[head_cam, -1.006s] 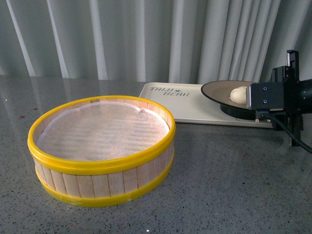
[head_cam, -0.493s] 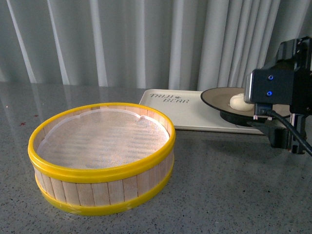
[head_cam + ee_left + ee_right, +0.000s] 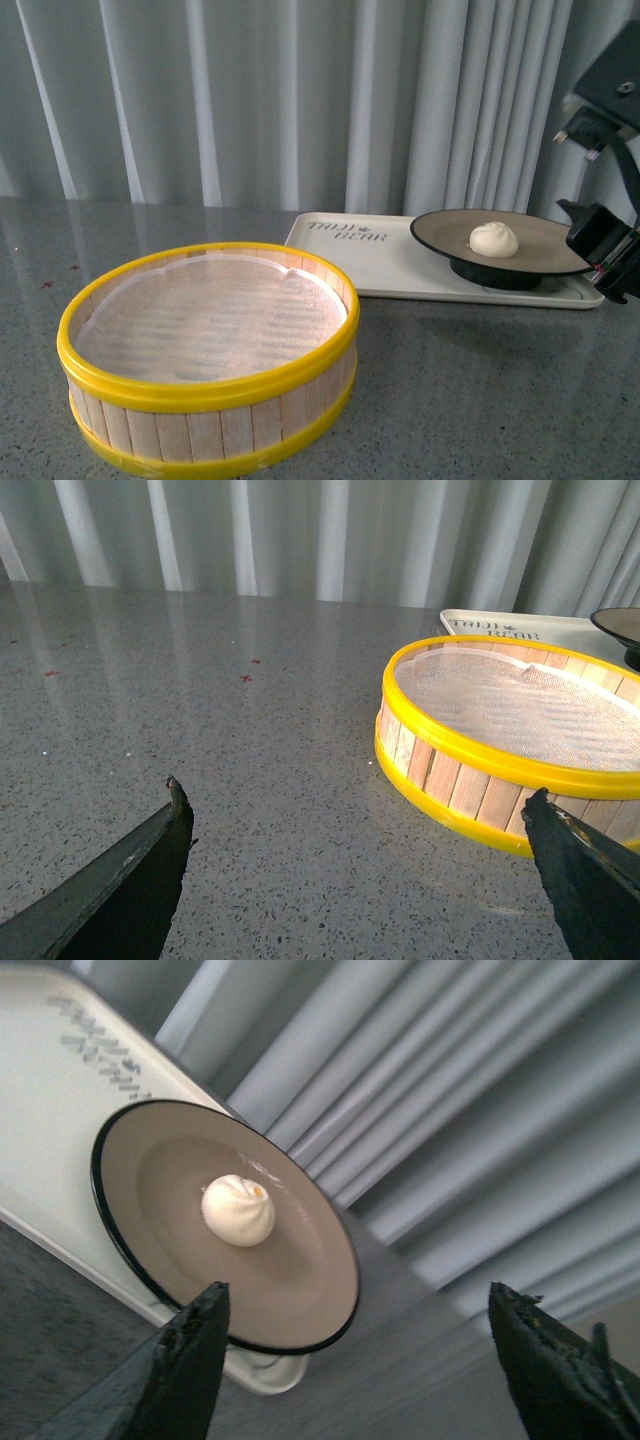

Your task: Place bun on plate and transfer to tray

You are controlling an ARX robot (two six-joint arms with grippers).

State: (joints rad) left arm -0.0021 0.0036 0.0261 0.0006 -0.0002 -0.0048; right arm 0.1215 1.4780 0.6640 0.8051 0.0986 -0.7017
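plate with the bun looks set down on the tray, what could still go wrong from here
The plate sits toward the tray's right end, close beside the right end effector, which is open; a sideways swing could clip its black rim. The bun lies loose on the shallow plate, so a knock might roll it off.

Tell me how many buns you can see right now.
1. The bun sits on the plate, which rests on the tray. The steamer looks empty.

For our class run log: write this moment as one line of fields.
bun: on plate | plate: on tray | right gripper: open, clear of plate | left gripper: open, empty | bamboo steamer: empty
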